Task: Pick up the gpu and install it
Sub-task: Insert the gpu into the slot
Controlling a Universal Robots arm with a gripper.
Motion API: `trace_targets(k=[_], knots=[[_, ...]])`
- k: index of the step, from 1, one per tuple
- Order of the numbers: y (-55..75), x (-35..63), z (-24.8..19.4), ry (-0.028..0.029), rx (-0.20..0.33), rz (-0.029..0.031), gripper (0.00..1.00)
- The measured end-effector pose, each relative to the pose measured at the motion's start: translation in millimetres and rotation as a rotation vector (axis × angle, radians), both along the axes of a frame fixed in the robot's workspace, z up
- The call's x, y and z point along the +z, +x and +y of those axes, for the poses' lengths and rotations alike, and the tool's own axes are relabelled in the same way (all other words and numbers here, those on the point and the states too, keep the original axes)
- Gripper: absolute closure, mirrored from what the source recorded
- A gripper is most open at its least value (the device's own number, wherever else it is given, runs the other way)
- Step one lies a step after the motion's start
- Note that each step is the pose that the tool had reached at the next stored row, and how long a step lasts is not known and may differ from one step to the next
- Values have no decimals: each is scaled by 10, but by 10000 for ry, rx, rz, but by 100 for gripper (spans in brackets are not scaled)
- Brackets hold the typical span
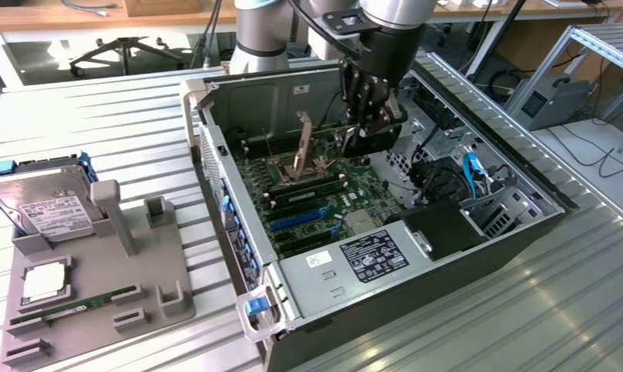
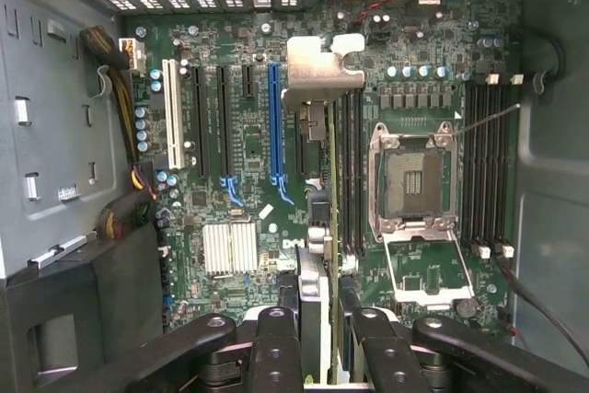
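The gpu (image 2: 329, 181) is held edge-on between my gripper's (image 2: 321, 319) fingers (image 2: 278, 342), which are pinched partway in on the thin card, and it hangs inside the open computer case (image 1: 518, 198) above the motherboard (image 2: 248, 149). From the wrist view I see its silver bracket (image 2: 317, 71) at the end away from the gripper, toward the slotted rear wall of the case, and the card runs in line with the long slots, between the blue expansion slot (image 2: 274, 121) and the empty processor socket (image 2: 412, 181); I cannot tell whether its lower edge is touching the board. In the exterior view the arm (image 1: 394, 31) reaches down into the case from above, the gpu (image 1: 304, 147) showing as a thin tan-edged strip just beside the gripper (image 1: 372, 128). The case lies on its side on a ribbed metal table (image 1: 94, 116). On the exterior view's left, well apart from the case, sits a grey parts holder (image 1: 135, 267) carrying a silver hard drive (image 1: 45, 203) with a white label, a square processor chip (image 1: 43, 280), and a narrow green memory stick (image 1: 74, 308) standing on its long edge near its front edge.
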State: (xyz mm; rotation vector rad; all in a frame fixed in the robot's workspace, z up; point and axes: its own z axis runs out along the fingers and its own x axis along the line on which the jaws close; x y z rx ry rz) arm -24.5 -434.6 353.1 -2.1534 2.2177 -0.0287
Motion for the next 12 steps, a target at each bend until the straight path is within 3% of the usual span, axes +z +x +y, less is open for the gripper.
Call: trace_targets(k=[12], knots=[[-32,-20,-9,-1,0,0,73]])
